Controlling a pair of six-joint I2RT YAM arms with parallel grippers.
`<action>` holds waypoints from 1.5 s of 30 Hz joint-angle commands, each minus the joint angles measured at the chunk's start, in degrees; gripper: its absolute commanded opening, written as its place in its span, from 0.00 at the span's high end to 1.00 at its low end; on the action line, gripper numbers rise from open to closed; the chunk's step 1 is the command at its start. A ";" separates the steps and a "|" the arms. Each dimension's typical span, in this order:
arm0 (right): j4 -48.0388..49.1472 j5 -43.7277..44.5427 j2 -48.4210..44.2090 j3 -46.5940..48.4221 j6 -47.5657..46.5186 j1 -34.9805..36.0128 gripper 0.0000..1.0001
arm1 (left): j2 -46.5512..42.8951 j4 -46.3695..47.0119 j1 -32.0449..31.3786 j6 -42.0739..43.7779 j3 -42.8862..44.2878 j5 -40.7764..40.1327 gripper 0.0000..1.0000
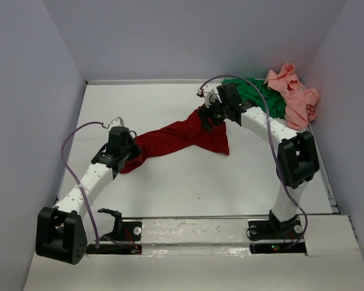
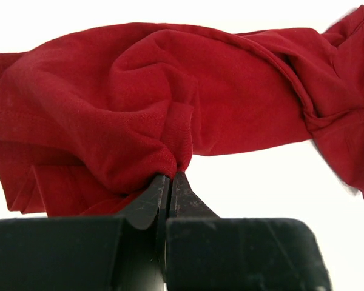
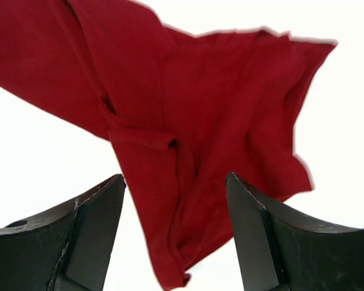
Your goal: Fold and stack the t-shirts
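Dark red t-shirt (image 1: 179, 138) is the one I am working on. From above it lies as a long twisted rope across the desk (image 1: 188, 188), running from my left claw (image 1: 128, 159) to my right claw (image 1: 205, 118). It widens into a loose flap just on the near side of the right claw. Beyond that claw, in the far corner, the green t-shirt (image 1: 264, 97) lies crumpled. The pink t-shirt (image 1: 297, 97) is bunched against the green one's outer side. Both are well apart from my left claw. Nothing is folded and no stack has been started, so I judge the task to be at its very beginning. This first shirt has yet to be spread flat, and the other two look untouched.

From the left wrist, my left claw (image 2: 168, 182) is pinched tight on a gathered fold of the dark red t-shirt (image 2: 170, 97). The jaws meet with the cloth squeezed between their tips. The rest of the shirt billows out ahead of the claw and off to both sides, wrinkled and doubled over itself.

From the right wrist, my right claw (image 3: 175, 179) stands with its jaws spread wide and nothing clamped. The dark red t-shirt (image 3: 218, 109) lies beneath and ahead of the gap. One narrow hanging end runs down between the two fingers, and I cannot see it touching either.

What is left, as I judge it: flatten this shirt, fold it, set it down, then do the same with the green and pink ones and pile them together.
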 commanded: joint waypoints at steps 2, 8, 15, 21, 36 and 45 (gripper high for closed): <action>-4.52 -3.50 1.51 10.73 -7.64 0.21 0.27 | 0.23 2.64 -0.48 0.29 -0.82 0.41 0.96; -9.71 -3.68 6.34 18.38 -8.96 0.74 0.28 | 1.37 3.08 -0.57 0.47 -0.82 0.41 0.96; -14.46 -5.44 11.00 23.48 -9.84 0.74 0.31 | 2.25 3.35 -0.66 0.73 -0.30 0.41 0.96; -21.84 -6.84 15.40 29.45 -10.72 0.74 0.32 | 2.69 3.35 -0.66 0.99 0.14 0.24 0.96; -27.91 -9.04 19.71 31.66 -11.25 1.27 0.32 | 3.57 3.26 -0.66 1.17 0.85 0.15 0.95; -28.00 -9.48 23.13 32.18 -11.68 1.27 0.32 | 3.66 2.91 -0.66 1.34 1.11 -0.12 0.96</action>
